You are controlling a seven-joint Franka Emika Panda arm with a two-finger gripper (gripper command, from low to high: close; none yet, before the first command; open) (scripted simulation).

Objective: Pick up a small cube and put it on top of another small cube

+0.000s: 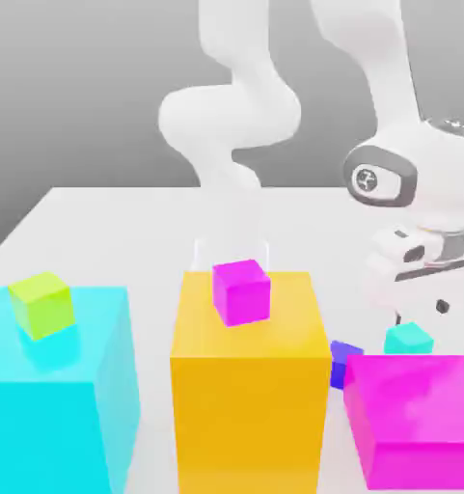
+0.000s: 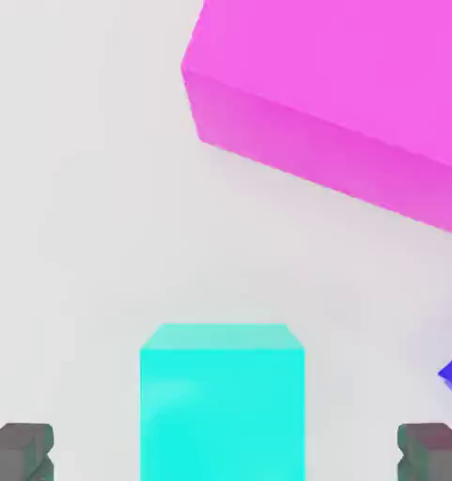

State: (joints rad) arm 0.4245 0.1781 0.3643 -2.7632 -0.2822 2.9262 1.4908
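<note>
Wide open and empty above a small turquoise cube (image 2: 222, 413), gripper (image 2: 226, 453); near the low magenta block (image 1: 414, 410) and small blue cube (image 1: 345, 365), with tall orange block (image 1: 250, 415) farther left in the exterior view.

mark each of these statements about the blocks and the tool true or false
1. The small lime-green cube sits on the large cyan block. True.
2. The small magenta cube rests on the flat magenta block. False: it is on the tall orange block.
3. The tool is shut on the small turquoise cube. False: it is open, its fingers apart on either side of that cube.
4. The small dark blue cube has another cube on top. False: nothing is on it.
5. The flat magenta block is lower than the orange block. True.
</note>
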